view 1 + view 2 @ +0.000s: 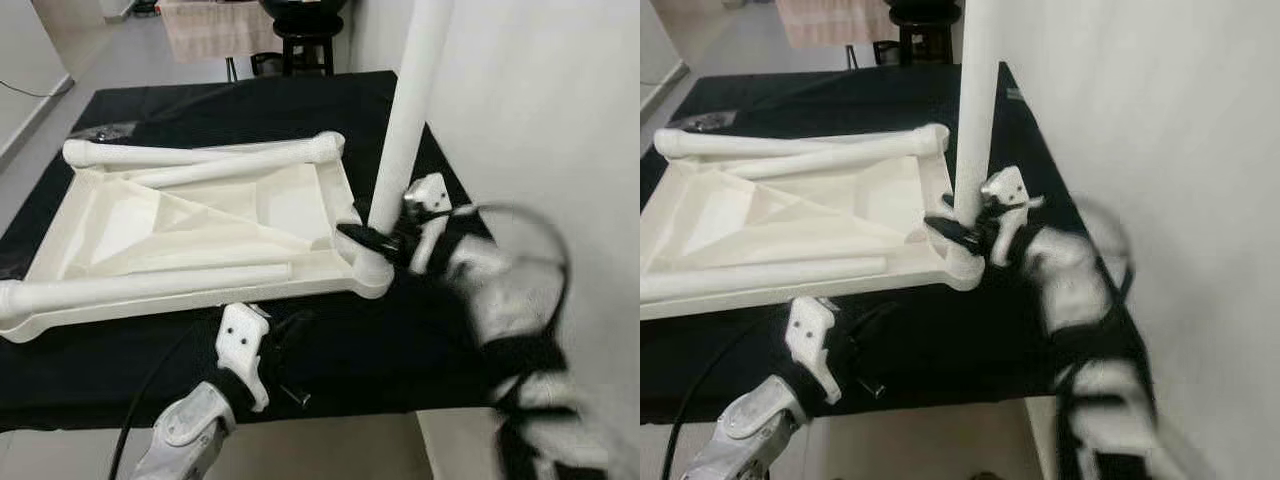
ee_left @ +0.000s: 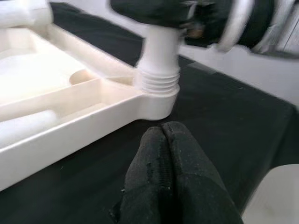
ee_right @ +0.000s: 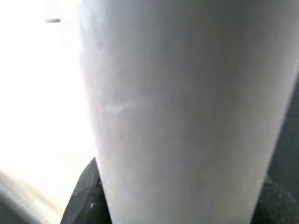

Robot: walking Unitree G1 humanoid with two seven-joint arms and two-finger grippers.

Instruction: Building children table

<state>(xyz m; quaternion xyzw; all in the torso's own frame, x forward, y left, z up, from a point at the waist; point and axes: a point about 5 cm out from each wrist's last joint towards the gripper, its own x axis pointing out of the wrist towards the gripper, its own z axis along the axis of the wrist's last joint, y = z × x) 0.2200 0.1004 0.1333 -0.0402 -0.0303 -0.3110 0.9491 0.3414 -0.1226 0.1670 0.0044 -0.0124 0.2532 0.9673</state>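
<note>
Tabletop (image 1: 200,230), white and inverted, lies on the black desk (image 1: 400,360). Right gripper (image 1: 375,238), jaws pinching the upright leg (image 1: 405,120), holds it at the near right corner socket. Left gripper (image 2: 163,154), jaws pressed together, rests on the desk just beside that corner.

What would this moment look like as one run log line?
step: fitting leg into tabletop corner socket | right gripper: shut on leg base | left gripper: shut, idle on black cloth | spare legs: lying on tabletop

White wall (image 1: 540,110) crowds upright leg (image 1: 410,110); black cloth (image 1: 340,355) before tabletop (image 1: 200,225) free.
</note>
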